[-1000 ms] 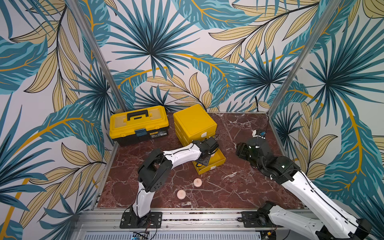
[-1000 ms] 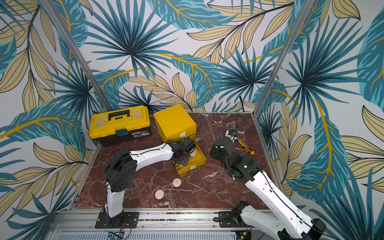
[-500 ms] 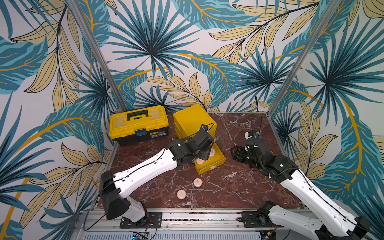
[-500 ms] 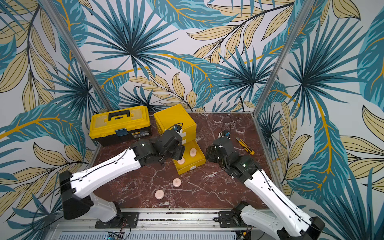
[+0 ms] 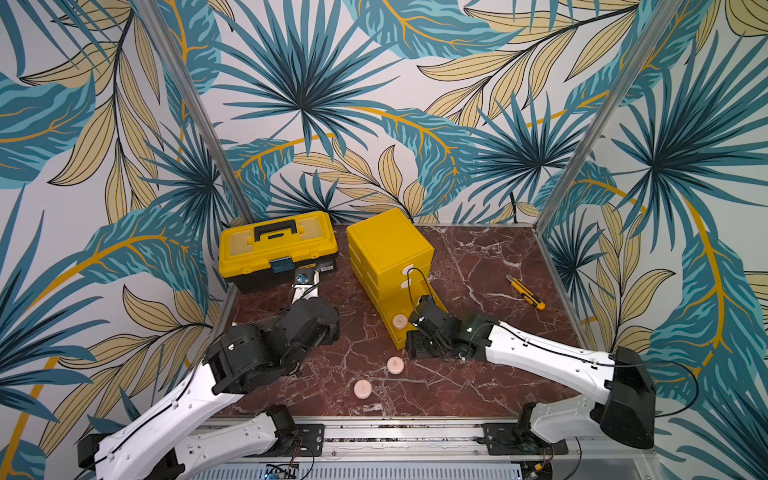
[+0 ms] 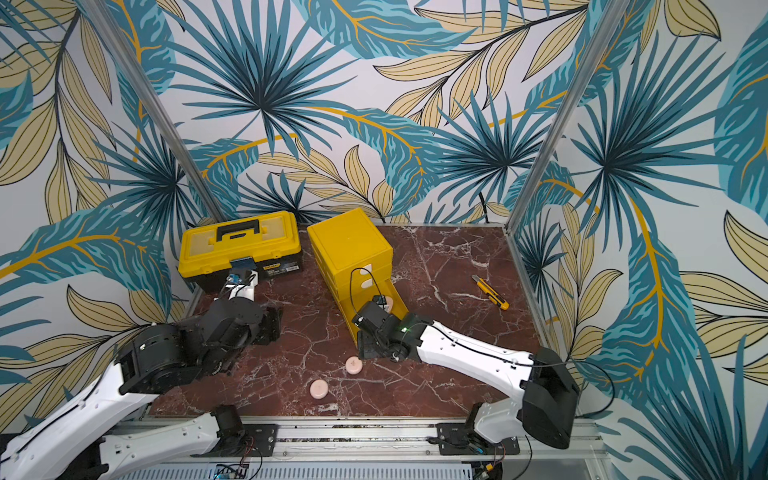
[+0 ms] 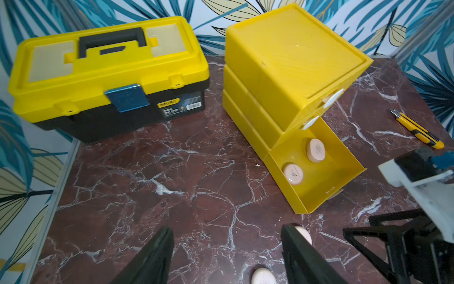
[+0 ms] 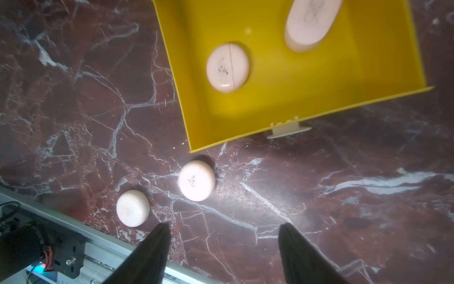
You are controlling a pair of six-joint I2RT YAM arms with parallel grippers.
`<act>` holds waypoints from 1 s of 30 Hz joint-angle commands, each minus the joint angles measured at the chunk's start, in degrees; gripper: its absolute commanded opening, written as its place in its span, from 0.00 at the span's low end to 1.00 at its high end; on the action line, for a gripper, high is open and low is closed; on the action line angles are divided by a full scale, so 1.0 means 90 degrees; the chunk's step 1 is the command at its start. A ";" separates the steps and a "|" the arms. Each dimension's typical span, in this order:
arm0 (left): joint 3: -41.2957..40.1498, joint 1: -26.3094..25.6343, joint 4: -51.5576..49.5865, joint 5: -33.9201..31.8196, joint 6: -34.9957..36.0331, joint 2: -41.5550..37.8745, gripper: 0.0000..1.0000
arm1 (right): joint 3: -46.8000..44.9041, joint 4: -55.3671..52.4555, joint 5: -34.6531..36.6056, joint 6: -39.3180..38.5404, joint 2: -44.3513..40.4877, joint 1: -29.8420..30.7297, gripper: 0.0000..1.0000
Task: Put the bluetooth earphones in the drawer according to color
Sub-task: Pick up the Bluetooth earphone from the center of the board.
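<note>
- Two pale pink round plastic earphone cases (image 8: 227,68) are seen lying inside the bottom drawer (image 8: 245,123), which stands pulled out just ahead of the right pincer (image 8: 223,248).
- Two more cases are found outside it on the dark red marble worktop (image 8: 344,196): one (image 8: 196,180) just beside the drawer's front corner, the other (image 8: 132,208) near one fingertip of the right pincer.
- The right pincer's fingers are spread apart and nothing is held between them. In both top views it is seen low, just beside the drawer's front.
- The left pincer (image 7: 228,255) is likewise spread, with nothing clamped, and is kept well apart from the drawer. One loose case is partly hidden behind one of its fingers.
- The drawer belongs to a small yellow plastic three-drawer chest (image 5: 388,245). Its two upper drawers, each with a white tab handle (image 5: 405,271), are shut.
- A yellow plastic toolbox with a black handle (image 5: 276,245) is set beyond the left pincer, beside the chest.
- A yellow-black utility knife (image 5: 527,292) is left well beyond the right pincer.
</note>
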 commanded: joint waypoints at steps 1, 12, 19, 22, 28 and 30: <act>-0.0220 0.0054 -0.0764 -0.0478 -0.0473 -0.0308 0.74 | 0.0308 0.0221 0.0006 0.0508 0.0674 0.0287 0.76; -0.0269 0.0109 -0.1045 -0.0499 -0.0568 -0.0512 0.75 | 0.1000 0.0219 0.0038 0.1357 0.2373 0.0733 0.80; -0.0304 0.0142 -0.0985 -0.0412 -0.0514 -0.0466 0.75 | 0.1125 0.0047 0.0220 0.1454 0.2645 0.0739 0.82; -0.0333 0.0167 -0.0923 -0.0365 -0.0481 -0.0446 0.75 | 0.1135 0.0034 0.0281 0.1455 0.2715 0.0735 0.82; -0.0352 0.0211 -0.0875 -0.0276 -0.0425 -0.0423 0.75 | 0.1155 -0.0038 0.0404 0.1454 0.2794 0.0719 0.76; -0.0350 0.0226 -0.0878 -0.0267 -0.0419 -0.0421 0.75 | 0.1169 -0.0075 0.0414 0.1440 0.2832 0.0700 0.75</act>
